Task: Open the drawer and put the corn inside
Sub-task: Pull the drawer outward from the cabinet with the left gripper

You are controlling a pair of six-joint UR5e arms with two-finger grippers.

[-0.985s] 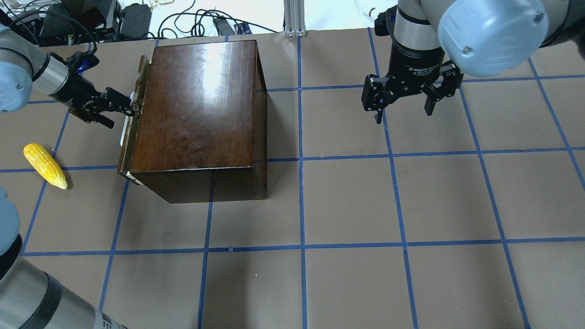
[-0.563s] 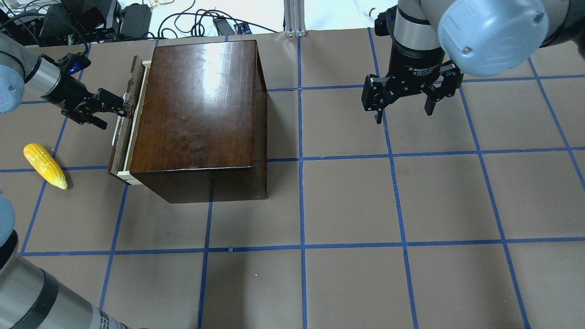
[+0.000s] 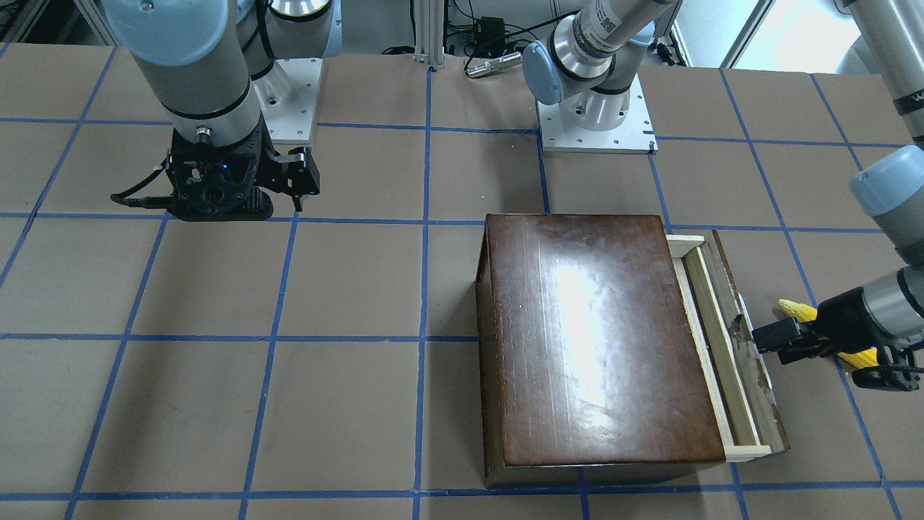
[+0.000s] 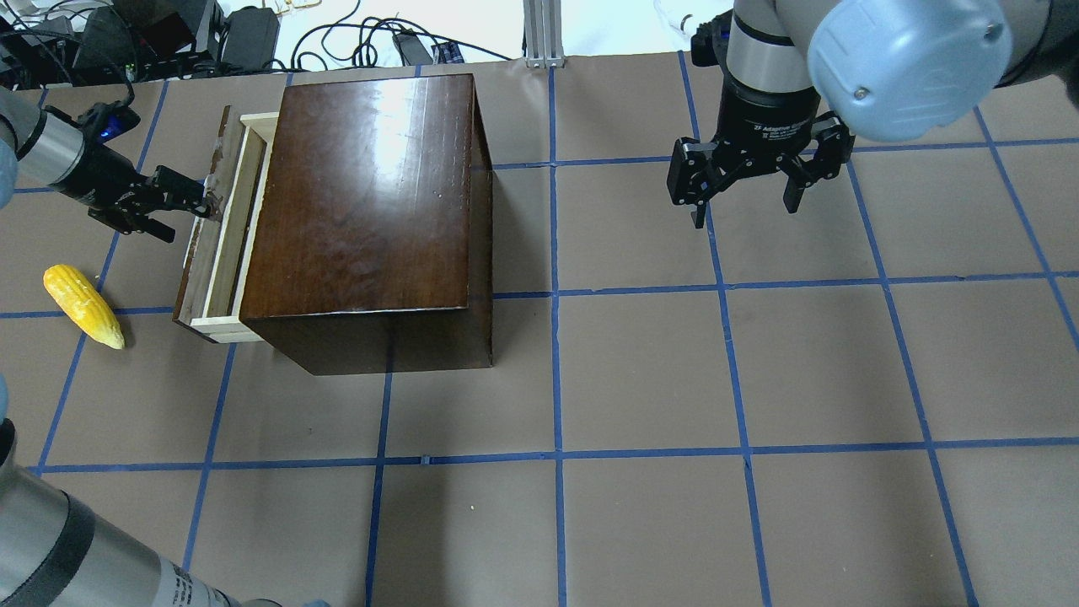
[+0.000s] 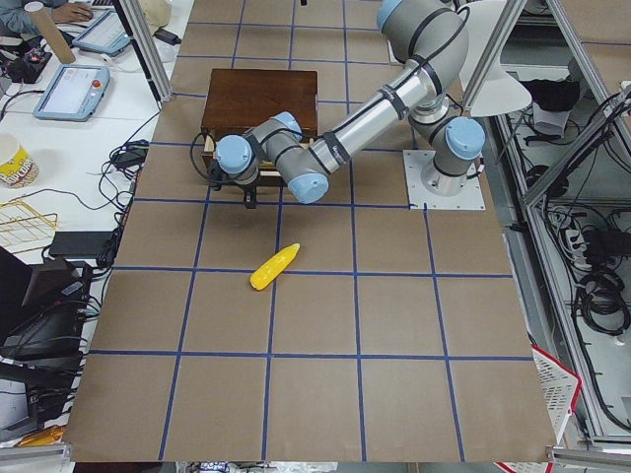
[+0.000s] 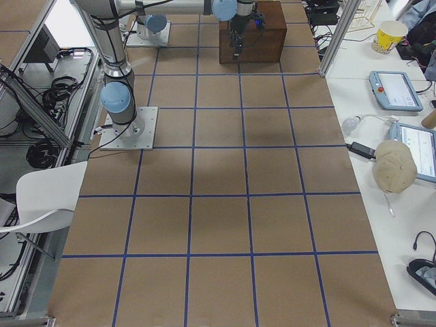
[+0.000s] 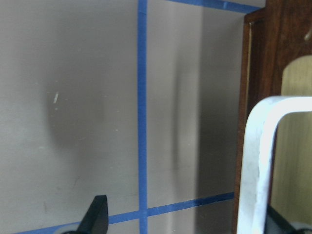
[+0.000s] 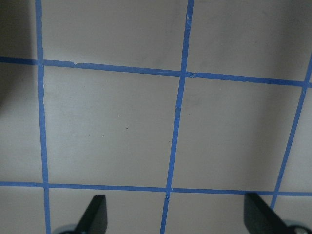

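Brown tabletop (image 4: 641, 371) with a blue tape (image 4: 557, 379) grid — white chair (image 6: 48, 191), cluttered side desk (image 6: 354, 88) beyond.

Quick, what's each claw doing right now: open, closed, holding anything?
Left gripper: open, one finger hooked behind the handle of the drawer.
Right gripper: open, holding nothing.

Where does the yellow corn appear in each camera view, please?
Front-facing: corn at right edge, partly behind the left gripper.
Overhead: left edge.
Exterior left: near centre.
Exterior right: not visible.
Both wrist views: not in them.
Landmark: the dark wooden box; corn lies beyond its open drawer.
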